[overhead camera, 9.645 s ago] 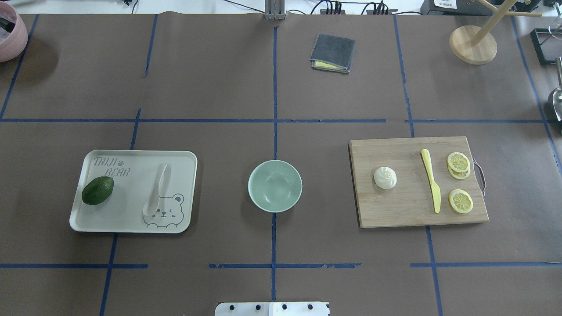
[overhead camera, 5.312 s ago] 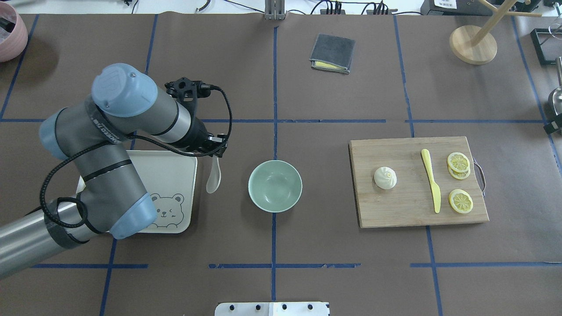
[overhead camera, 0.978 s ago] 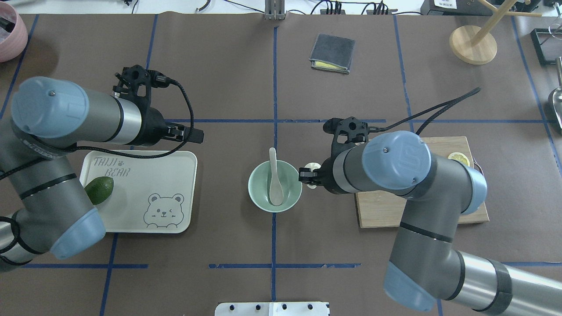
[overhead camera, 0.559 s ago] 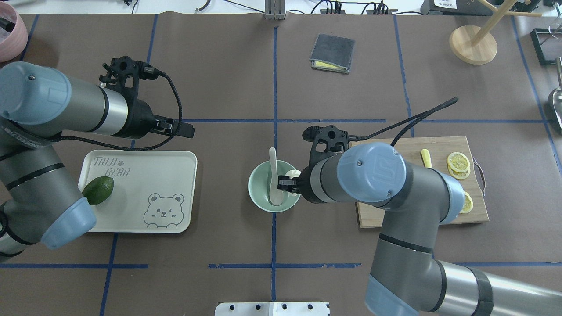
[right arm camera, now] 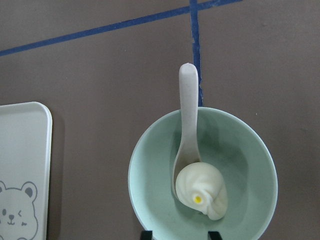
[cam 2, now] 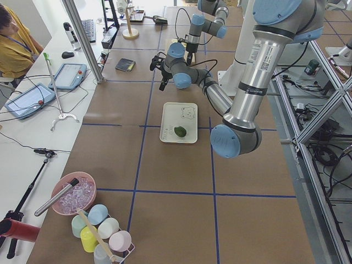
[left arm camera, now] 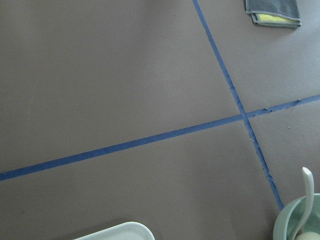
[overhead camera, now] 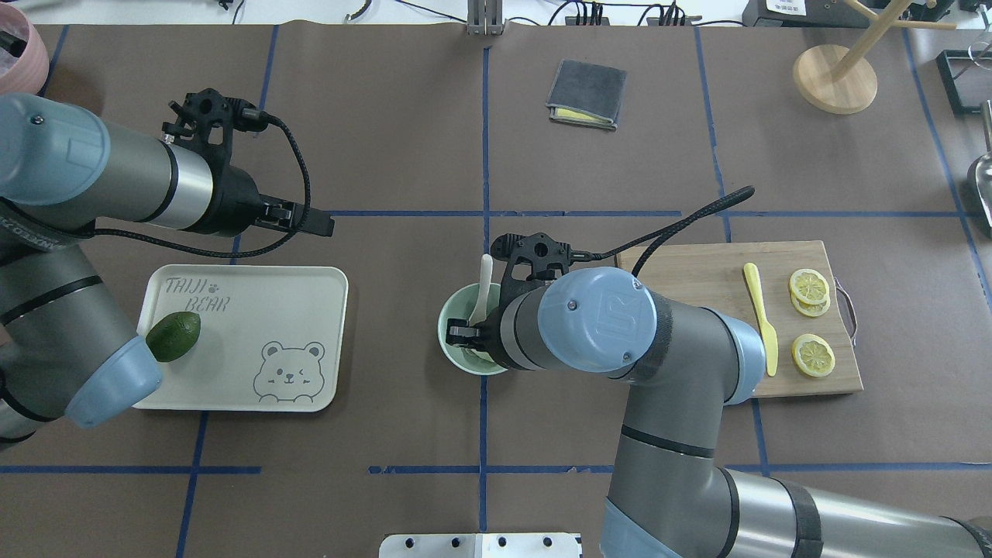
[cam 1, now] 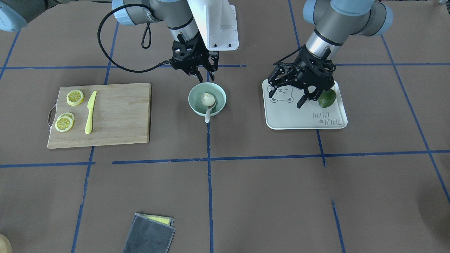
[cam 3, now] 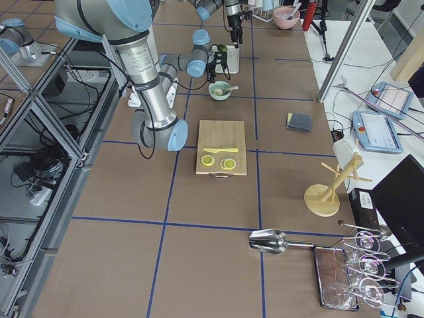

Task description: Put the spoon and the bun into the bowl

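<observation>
The mint-green bowl stands mid-table and also shows in the front view. The white bun lies inside it, resting on the scoop of the pale spoon, whose handle sticks out over the rim. My right gripper hovers just above the bowl, open and empty; its fingertips stand apart at the bowl's near edge. In the overhead view my right arm hides most of the bowl. My left gripper is open and empty over the tray.
The white bear-print tray holds an avocado. The wooden cutting board carries a yellow knife and lemon slices. A folded grey cloth and a wooden stand lie at the far side.
My right gripper carried the bun from beside the bowl to over it and let it go into the bowl. My left arm drew back to the left, away from the bowl.
</observation>
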`<state>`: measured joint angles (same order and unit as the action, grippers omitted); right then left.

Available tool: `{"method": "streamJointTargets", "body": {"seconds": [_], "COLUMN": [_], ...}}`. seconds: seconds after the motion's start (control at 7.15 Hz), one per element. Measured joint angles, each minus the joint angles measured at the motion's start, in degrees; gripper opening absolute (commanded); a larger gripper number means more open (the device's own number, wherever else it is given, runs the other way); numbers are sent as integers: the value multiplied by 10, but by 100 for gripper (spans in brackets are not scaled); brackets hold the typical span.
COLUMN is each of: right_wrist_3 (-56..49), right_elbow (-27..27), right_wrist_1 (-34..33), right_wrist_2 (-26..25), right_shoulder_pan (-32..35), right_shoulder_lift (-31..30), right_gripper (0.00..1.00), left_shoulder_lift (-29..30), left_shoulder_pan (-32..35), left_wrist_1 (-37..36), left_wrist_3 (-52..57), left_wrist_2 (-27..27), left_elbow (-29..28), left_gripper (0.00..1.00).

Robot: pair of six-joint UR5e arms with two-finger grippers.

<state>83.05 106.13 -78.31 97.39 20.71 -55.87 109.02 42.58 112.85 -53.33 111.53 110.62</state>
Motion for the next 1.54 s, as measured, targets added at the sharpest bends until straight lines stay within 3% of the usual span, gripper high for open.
{"method": "streamJointTargets", "body": {"seconds": [0.14, 0.42, 0.7, 1.12, 1.54], "right_wrist_3": [-3, -30, -197, -561, -868], "right_elbow": [23, 98, 116, 37, -32], "right_wrist_1": [0, 1, 2, -18, -145], "right_wrist_2": [4, 43, 152, 330, 380], "right_shoulder_pan": [11, 77, 218, 473, 629], "right_shoulder_lift": [-24, -136, -247, -335, -354], "right_gripper": [100, 100, 100, 100, 100], "left_shoulder_lift": [-5, -49, -106, -150, -152], "left_shoulder_pan": [4, 46, 137, 313, 392], "left_wrist_1": [0, 1, -3, -19, -146], "left_wrist_3": [11, 105, 256, 520, 611], "left_wrist_2": [-1, 4, 41, 126, 216], "left_elbow": [-4, -9, -20, -93, -126], "left_gripper": [99, 99, 99, 99, 100]}}
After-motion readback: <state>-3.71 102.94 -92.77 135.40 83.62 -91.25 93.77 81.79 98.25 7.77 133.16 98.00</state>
